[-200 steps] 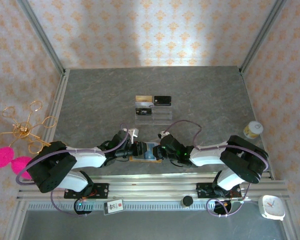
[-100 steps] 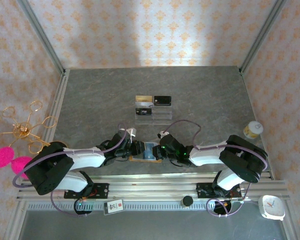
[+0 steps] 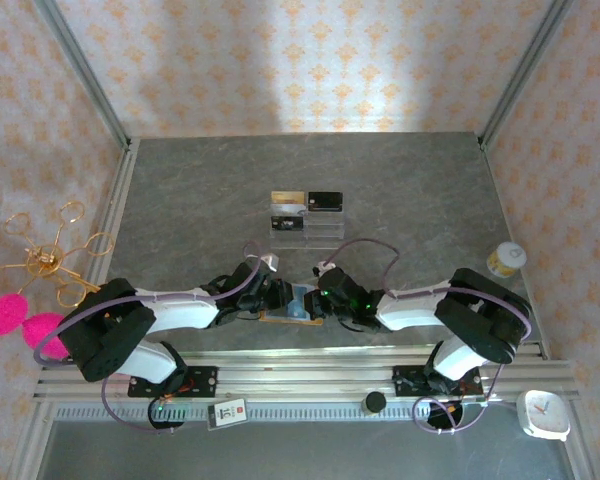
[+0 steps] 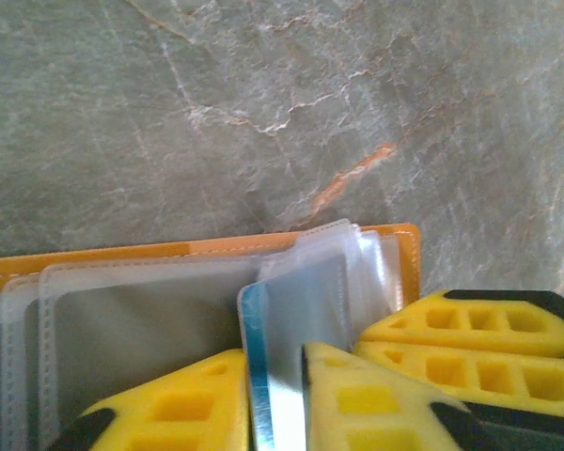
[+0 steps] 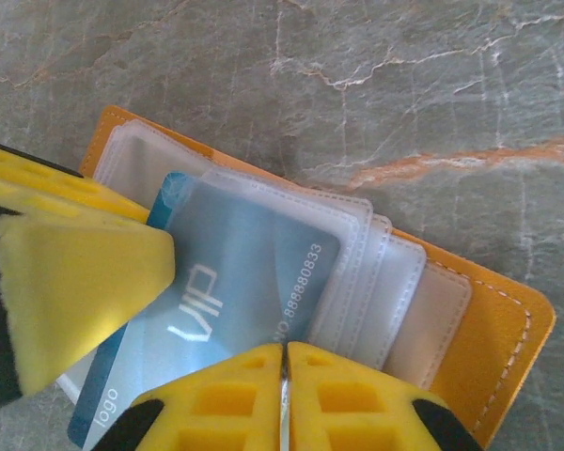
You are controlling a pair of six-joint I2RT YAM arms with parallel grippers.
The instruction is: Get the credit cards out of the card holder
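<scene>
At the near middle of the worktop (image 3: 180, 210), the left tool (image 4: 274, 365) is closing on one side of the light blue card (image 5: 235, 282), which stands edge-on between its yellow pads. The card lies partly out of a clear sleeve (image 5: 395, 282) of the tan-orange card holder (image 5: 493, 329), which is opened flat between the two arms. The card's long axis runs roughly front to back, across the line from one tool to the other. Just to the right, the right tool (image 5: 284, 365) is pressed shut at the sleeves' edge; whether it pins one I cannot tell.
</scene>
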